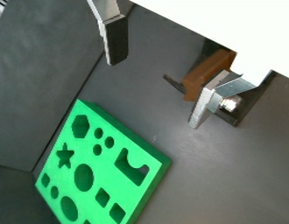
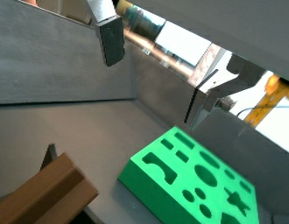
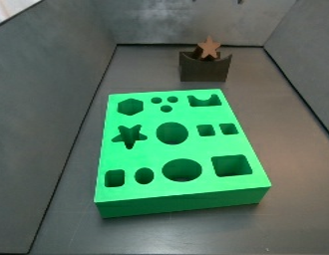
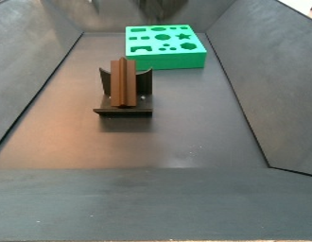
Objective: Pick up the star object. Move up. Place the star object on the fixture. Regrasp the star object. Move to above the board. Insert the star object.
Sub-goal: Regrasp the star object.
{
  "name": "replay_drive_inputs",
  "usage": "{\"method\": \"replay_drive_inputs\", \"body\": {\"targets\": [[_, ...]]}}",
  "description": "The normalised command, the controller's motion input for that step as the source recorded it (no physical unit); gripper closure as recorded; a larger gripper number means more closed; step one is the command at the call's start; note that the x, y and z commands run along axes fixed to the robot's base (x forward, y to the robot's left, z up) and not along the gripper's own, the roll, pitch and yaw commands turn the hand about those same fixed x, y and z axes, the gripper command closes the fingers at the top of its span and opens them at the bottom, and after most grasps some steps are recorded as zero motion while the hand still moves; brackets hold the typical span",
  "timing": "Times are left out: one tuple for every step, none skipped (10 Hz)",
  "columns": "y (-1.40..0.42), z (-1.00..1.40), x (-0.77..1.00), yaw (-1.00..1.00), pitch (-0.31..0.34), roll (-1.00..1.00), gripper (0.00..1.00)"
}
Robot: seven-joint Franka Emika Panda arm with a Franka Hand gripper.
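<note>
Fixture [image 4: 122, 102]: near, on the bench floor, carrying the star object [image 4: 121, 82] upright on edge. Judged rigid, light wood; take hold across its flat faces. Board [image 4: 164, 46]: far. Gripper [image 1: 158, 74]: overhead, jaws wide, empty.

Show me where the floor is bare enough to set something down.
Bare dark floor lies between the board and the fixture, which holds the star object, and along both sides of the board up to the walls. Near the fixture it is clear. The gripper is open with nothing between its fingers, high above the floor.
</note>
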Motion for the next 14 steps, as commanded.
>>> {"method": "replay_drive_inputs", "body": {"targets": [[-0.08,0.04,-0.03,0.02,0.038,1.0,0.0],[-0.05,0.03,0.0,0.02,0.041,1.0,0.0],[-0.04,0.04,-0.01,0.02,0.041,1.0,0.0],[-0.04,0.02,-0.02,0.02,0.037,1.0,0.0],[-0.03,0.01,-0.03,0.02,0.031,1.0,0.0],[-0.03,0.01,-0.04,0.02,0.026,1.0,0.0],[-0.02,0.01,-0.04,0.03,0.021,1.0,0.0],[-0.02,0.01,-0.04,0.03,0.015,1.0,0.0],[-0.02,0.0,-0.03,0.03,0.009,1.0,0.0],[-0.02,0.0,-0.02,0.03,0.005,1.0,0.0],[-0.02,0.0,-0.02,0.03,0.003,1.0,0.0],[-0.02,0.01,-0.02,0.03,0.005,1.0,0.0],[-0.02,0.01,-0.01,0.03,0.01,1.0,0.0],[-0.02,0.01,0.0,0.03,0.012,1.0,0.0]]}}
